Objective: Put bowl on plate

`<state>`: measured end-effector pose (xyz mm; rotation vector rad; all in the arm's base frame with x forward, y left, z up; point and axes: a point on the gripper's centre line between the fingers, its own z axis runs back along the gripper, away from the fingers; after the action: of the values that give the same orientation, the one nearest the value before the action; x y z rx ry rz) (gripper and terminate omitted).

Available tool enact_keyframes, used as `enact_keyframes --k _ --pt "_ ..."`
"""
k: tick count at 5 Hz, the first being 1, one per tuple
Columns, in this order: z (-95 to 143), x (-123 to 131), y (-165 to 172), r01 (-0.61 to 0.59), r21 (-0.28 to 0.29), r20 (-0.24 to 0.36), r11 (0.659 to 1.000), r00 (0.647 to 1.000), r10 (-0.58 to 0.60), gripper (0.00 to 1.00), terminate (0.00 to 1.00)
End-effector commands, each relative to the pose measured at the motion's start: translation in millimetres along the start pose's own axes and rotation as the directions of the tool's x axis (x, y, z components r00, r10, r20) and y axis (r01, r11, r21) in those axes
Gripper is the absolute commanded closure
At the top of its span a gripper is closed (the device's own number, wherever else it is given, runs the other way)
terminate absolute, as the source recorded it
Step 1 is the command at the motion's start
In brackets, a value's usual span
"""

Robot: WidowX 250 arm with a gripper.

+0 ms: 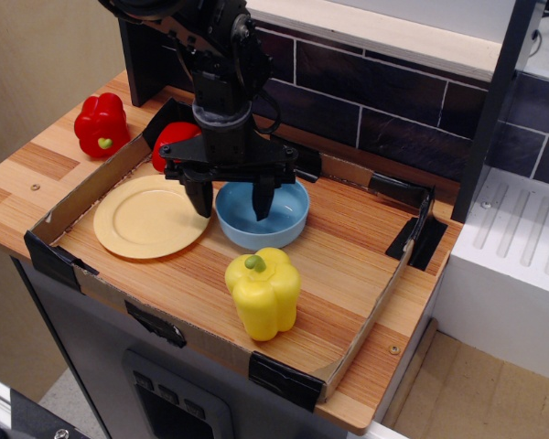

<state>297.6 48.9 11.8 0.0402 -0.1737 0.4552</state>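
A glossy light-blue bowl [276, 222] stands in the middle of the wooden tray. A pale yellow-tan plate [146, 217] lies just to its left, touching or nearly touching it. My black gripper [231, 204] is open and straddles the bowl's left rim. One finger [200, 195] is outside, over the gap by the plate. The other finger [262, 199] reaches down inside the bowl. The bowl rests on the tray floor.
A yellow pepper [263, 291] stands in front of the bowl. A red pepper [101, 124] sits outside the tray at far left; another red object [174, 139] lies behind the plate. Low cardboard walls [64, 212] ring the tray. A dark tiled wall [375, 87] stands behind.
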Motion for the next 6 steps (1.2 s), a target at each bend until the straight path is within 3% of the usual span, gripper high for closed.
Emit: enact_keyframes --k 1,3,4,5,6 --pt "16.0 9.3 2.2 -0.008 -0.030 0.025 1.000 1.000 0.008 1.00 0.00" --pt "59.2 10.5 29.6 -0.048 -0.093 0.024 0.995 0.998 0.050 1.00 0.00" --pt "70.8 15.1 67.1 -0.049 -0.069 0.018 0.996 0.999 0.051 1.00 0.00" --pt "66.3 14.4 107.9 -0.038 -0.021 -0.023 0.999 0.999 0.038 1.00 0.00" --pt "58.6 17.2 123.6 -0.011 -0.002 0.000 1.000 1.000 0.011 1.00 0.00"
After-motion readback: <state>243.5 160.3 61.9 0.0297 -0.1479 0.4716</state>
